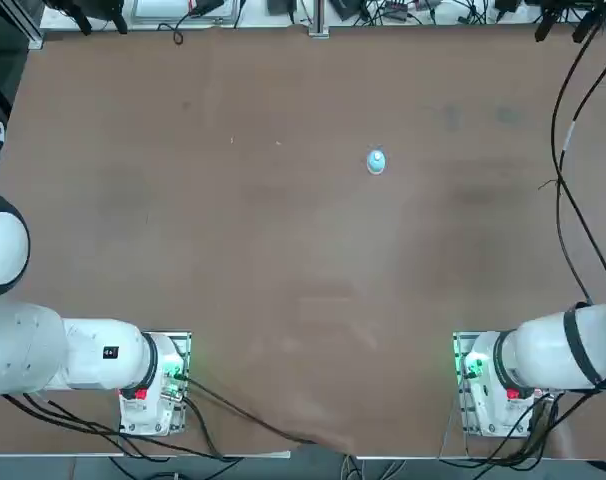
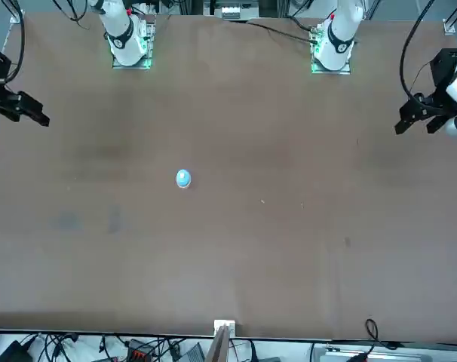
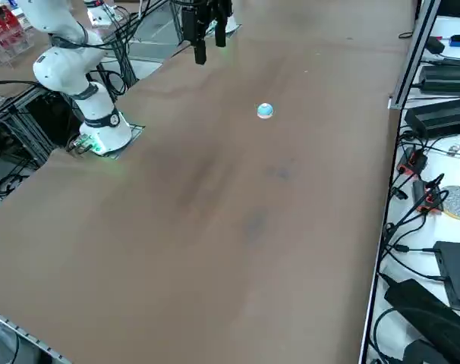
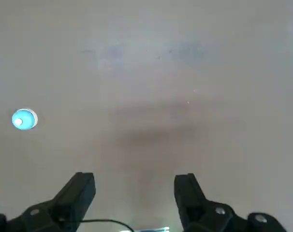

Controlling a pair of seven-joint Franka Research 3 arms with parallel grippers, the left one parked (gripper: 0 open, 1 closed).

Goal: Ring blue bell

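On the counter [image 1: 233, 290] toward one o'clock, see the blue bell [image 1: 376, 161]; toward three, spot the right tool [image 4: 135, 186], open, well apart. Might straddle the knob [image 4: 18, 122] with spread fingers, or skid the bell by pressing off-centre.

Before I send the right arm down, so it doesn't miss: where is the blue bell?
In the top view, the blue bell sits right of centre, on the table's far half; the open right gripper hovers clear of it.

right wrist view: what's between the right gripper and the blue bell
Only bare tabletop between the right gripper and the blue bell, seen in the right wrist view.
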